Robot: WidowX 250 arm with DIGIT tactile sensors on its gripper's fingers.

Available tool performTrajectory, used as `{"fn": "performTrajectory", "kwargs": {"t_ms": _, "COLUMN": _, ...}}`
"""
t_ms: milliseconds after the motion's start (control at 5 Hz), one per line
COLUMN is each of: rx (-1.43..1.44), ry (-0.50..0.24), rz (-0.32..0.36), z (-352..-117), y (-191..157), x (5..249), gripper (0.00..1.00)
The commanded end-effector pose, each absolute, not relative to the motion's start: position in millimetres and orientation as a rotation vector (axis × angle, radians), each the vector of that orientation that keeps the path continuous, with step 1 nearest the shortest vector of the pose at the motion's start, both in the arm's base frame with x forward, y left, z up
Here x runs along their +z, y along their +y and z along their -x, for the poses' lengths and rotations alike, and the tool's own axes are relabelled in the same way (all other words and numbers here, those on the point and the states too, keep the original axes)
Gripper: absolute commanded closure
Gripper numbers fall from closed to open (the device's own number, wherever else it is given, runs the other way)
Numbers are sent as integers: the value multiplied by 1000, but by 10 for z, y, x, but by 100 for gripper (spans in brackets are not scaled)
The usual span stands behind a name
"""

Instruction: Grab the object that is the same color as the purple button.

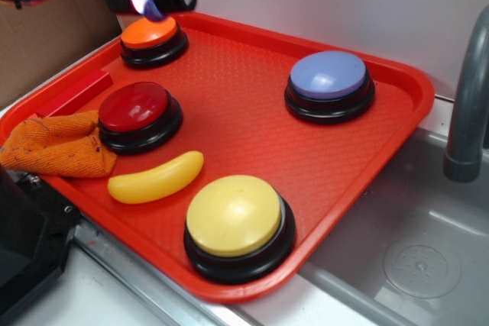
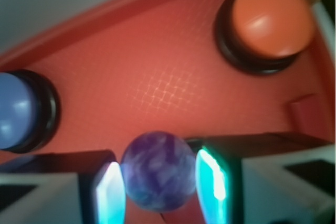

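Red tray (image 1: 397, 104) w/ buttons, banana (image 1: 156, 179)

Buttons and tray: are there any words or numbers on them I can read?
No readable text in either view.
The purple button, orange button, red button and yellow button have plain domes.
The red tray, banana and orange cloth are unmarked.
The purple ball between the jaws shows only marbling.

Red tray (image 1: 382, 135) beside a grey sink (image 1: 412, 250)

On the tray: orange button (image 1: 151, 33), red button (image 1: 137, 110), yellow button (image 1: 235, 217), toy banana (image 1: 156, 178), orange cloth (image 1: 57, 145), red block (image 1: 72, 93). Grey faucet (image 1: 467, 104) at right.
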State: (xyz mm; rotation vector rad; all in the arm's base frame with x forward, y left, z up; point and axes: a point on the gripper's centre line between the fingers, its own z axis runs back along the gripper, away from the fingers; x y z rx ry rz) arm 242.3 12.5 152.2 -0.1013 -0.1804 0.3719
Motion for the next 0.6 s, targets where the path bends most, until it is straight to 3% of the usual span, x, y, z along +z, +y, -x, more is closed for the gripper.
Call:
{"fn": "performTrajectory", "kwargs": {"t_ms": 0, "rx": 208, "ry": -282, "rz": 200, "z": -2293, "y": -179, "x": 2300, "gripper": 100}}
{"fn": "performTrajectory", "kwargs": {"t_ms": 200, "rx": 185, "ry": -286, "rz": 215, "z": -2264, "y": -296, "x": 2308, "gripper": 100}}
{"fn": "performTrajectory", "kwargs": {"t_ms": 400, "rx": 183, "ry": -223, "rz": 218, "z": -2248, "y": -315, "x": 2200, "gripper": 100}}
